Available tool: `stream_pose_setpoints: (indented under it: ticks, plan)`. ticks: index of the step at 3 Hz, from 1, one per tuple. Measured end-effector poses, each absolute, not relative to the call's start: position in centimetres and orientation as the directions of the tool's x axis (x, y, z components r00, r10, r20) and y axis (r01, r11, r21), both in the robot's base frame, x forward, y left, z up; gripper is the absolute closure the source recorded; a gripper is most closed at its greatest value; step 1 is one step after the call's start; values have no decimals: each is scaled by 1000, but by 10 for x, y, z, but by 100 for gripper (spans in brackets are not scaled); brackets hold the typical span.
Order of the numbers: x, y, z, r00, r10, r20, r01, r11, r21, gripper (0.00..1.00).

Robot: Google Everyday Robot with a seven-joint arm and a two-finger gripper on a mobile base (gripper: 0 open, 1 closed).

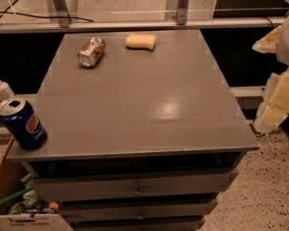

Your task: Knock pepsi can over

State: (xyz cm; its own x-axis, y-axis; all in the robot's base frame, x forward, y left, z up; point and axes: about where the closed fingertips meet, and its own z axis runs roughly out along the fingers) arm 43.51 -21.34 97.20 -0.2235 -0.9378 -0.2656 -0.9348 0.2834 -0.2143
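The pepsi can [24, 124] is dark blue with a red-white-blue logo and a silver top. It stands upright at the front left corner of the grey table [149, 105], close to the edge. My gripper [278, 100], cream and yellowish, hangs off the table's right side well above table height, far from the can. It holds nothing that I can see.
A brownish-gold and silver can [91, 52] lies on its side at the back left of the table. A yellow sponge [140, 41] lies at the back middle. A pump bottle [0, 86] stands left of the table. A box of clutter [19, 206] sits below left. Drawers [135, 186] are under the tabletop.
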Motion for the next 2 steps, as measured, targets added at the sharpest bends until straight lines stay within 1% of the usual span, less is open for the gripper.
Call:
stream_pose_setpoints:
  ticks: [1,2]
  plan:
    - [427,-201,954,-228,-887,-401,-941,307,-144,0]
    - [418,-170,942,-200,-804,-560,-953,292,-80,0]
